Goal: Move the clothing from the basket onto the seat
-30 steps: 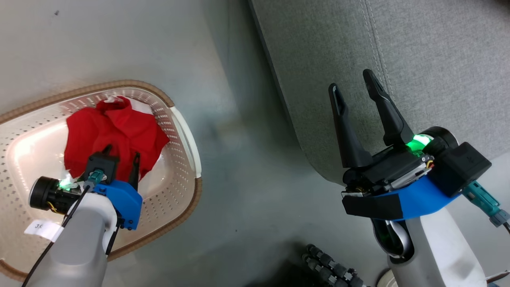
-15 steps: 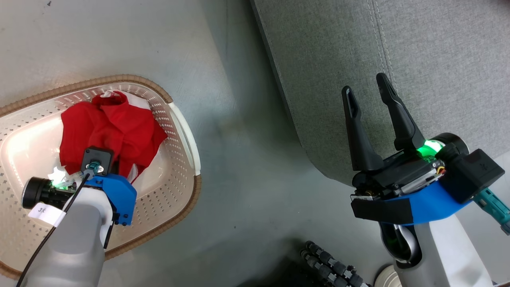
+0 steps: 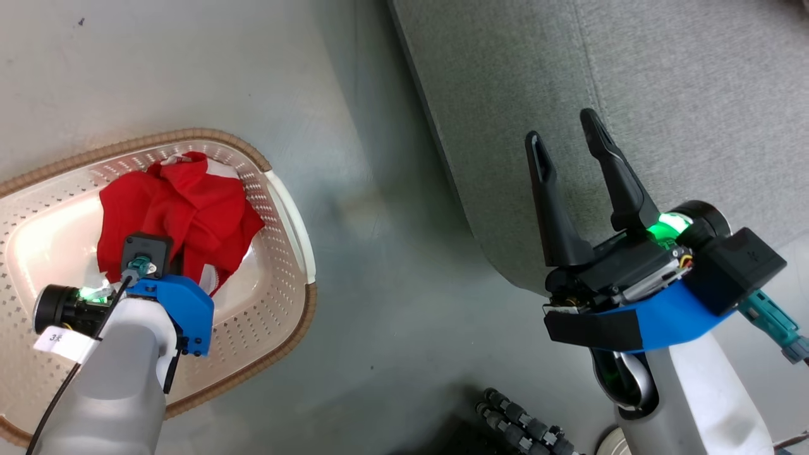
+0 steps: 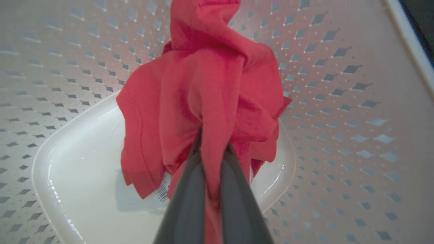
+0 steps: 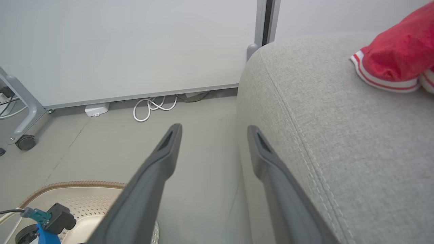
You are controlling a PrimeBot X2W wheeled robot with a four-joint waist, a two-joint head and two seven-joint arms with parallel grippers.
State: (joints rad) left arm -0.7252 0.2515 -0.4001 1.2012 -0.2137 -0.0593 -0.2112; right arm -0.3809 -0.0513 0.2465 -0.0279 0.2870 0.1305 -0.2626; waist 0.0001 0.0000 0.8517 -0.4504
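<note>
A red piece of clothing lies bunched in the cream basket with the brown rim, at the left of the head view. My left gripper reaches down into the basket and is shut on a fold of this clothing, which is gathered around the fingertips. My right gripper hovers open and holds nothing, over the front edge of the grey seat. In the right wrist view, that gripper points along the seat's edge, and another red garment with white stripes lies on the cushion.
Bare grey floor separates the basket from the seat. A black ribbed cable lies near my base. Against the far wall are a coiled white cable and a frame leg on a caster.
My left gripper has gone from open to shut on the red clothing in the basket, bunching the cloth. The right gripper stays open; the head view has shifted slightly.
</note>
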